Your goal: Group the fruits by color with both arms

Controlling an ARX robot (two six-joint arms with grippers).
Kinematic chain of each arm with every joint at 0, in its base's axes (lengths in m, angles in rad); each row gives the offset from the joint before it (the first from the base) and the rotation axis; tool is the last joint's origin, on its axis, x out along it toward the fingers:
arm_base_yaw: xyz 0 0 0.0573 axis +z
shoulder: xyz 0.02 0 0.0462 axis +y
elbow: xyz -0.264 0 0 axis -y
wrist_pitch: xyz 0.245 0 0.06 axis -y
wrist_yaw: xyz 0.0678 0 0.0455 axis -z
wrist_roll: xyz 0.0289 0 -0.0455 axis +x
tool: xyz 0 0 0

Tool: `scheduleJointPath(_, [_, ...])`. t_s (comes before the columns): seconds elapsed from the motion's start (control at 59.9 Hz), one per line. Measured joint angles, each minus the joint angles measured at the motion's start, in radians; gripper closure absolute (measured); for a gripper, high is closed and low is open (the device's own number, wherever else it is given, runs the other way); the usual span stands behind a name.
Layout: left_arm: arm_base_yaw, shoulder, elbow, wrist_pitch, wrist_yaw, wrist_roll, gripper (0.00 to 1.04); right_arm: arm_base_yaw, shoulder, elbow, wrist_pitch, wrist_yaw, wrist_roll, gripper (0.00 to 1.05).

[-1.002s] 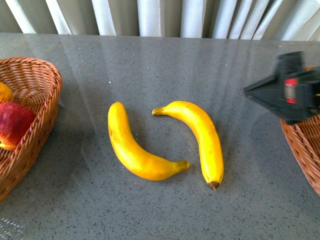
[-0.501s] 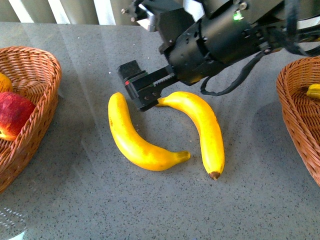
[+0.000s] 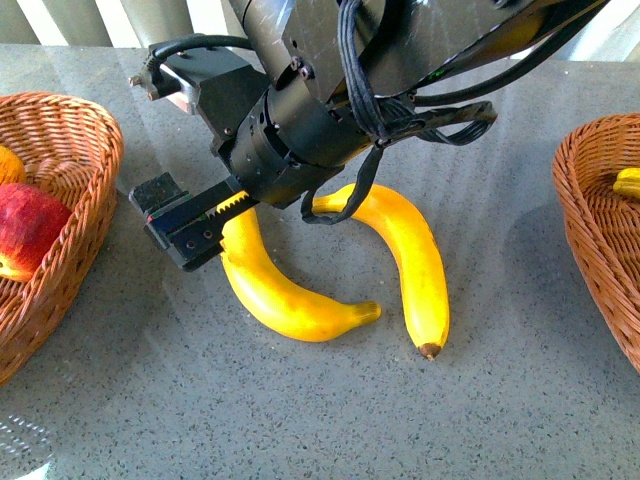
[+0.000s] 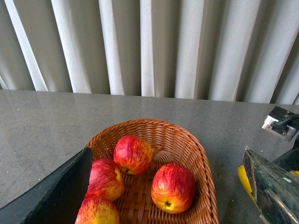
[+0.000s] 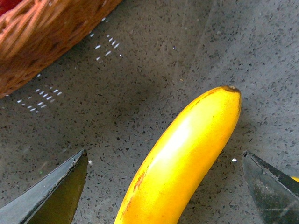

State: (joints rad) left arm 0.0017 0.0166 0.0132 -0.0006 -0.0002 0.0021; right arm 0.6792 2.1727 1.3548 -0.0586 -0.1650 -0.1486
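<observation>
Two yellow bananas lie side by side on the grey table, the left banana (image 3: 290, 300) and the right banana (image 3: 410, 260). My right gripper (image 3: 178, 225) hangs open low over the far end of the left banana. In the right wrist view that banana (image 5: 182, 158) lies between the spread fingers (image 5: 56, 191), untouched. My left gripper (image 4: 163, 191) is open short of the left basket (image 4: 187, 140), which holds several red apples (image 4: 132, 154). Two apples show in the front view. The left arm itself is out of the front view.
A wicker basket (image 3: 90, 150) stands at the left edge and another basket (image 3: 590, 200) at the right edge, with a yellow item (image 3: 628, 182) inside. The right arm's black body (image 3: 330, 90) crosses the table's back half. Pale curtains (image 4: 149, 46) hang behind.
The right arm swung from over the right basket across the table to the left. Its open gripper passed the right banana's stem and now sits over the left banana's far end.
</observation>
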Motion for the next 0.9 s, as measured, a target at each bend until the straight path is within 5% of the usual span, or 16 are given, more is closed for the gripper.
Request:
scheduleJointPath(0.702, [0.0,0.0,0.0,0.0,0.0,0.0,0.09,0.027,0.079,0.025,-0.035,0.024,0.062,0.09])
scheduleJointPath(0.902, [0.0,0.0,0.0,0.0,0.0,0.0,0.09,0.027,0.079,0.012,-0.031,0.048,0.083,0.42])
